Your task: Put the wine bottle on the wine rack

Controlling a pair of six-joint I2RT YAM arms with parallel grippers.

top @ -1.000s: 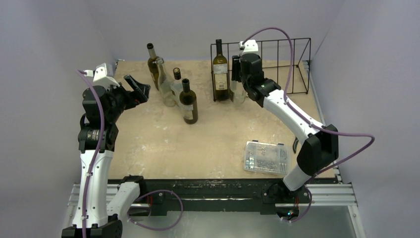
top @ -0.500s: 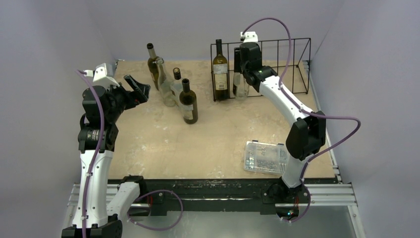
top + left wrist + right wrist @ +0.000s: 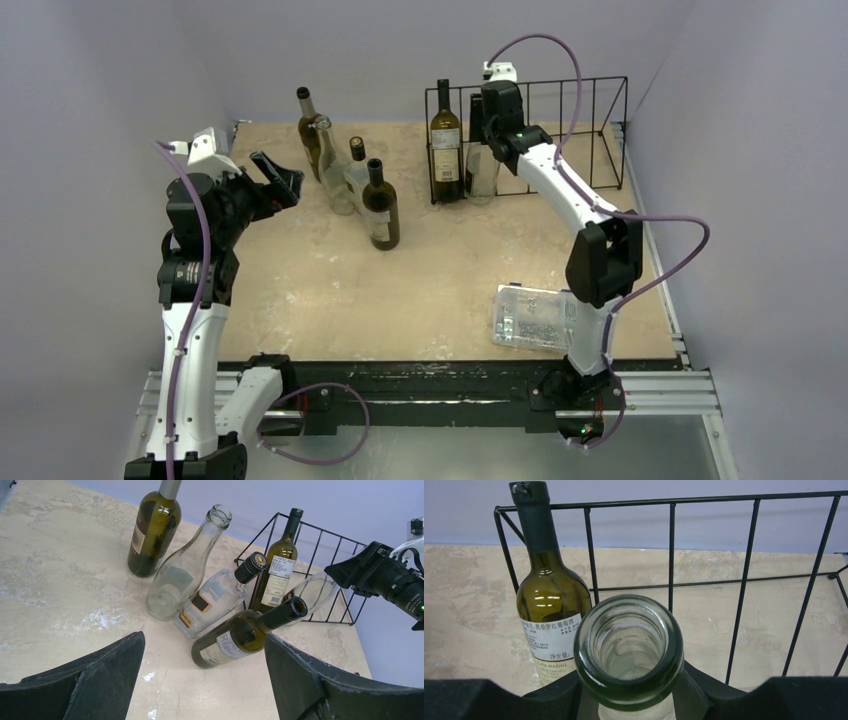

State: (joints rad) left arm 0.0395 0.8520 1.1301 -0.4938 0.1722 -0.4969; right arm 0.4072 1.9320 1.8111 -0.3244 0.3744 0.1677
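The black wire wine rack (image 3: 560,80) stands at the back right. A dark green labelled bottle (image 3: 445,150) stands in its leftmost slot. My right gripper (image 3: 480,118) is shut on the neck of a clear glass bottle (image 3: 482,172), held upright in the slot just right of the green bottle. In the right wrist view the clear bottle's open mouth (image 3: 629,645) sits between the pads (image 3: 549,697), with the green bottle (image 3: 551,610) and the rack bars (image 3: 671,545) behind. My left gripper (image 3: 280,180) is open and empty at the table's left.
Several more bottles stand at the back centre: a dark one (image 3: 309,130), two clear ones (image 3: 335,180) (image 3: 357,170) and a dark green one (image 3: 380,210). A clear plastic parts box (image 3: 538,317) lies at the front right, beside the right arm.
My right arm has stretched farther back and carried the clear bottle a little deeper into the rack beside the green bottle. The left arm has not moved.
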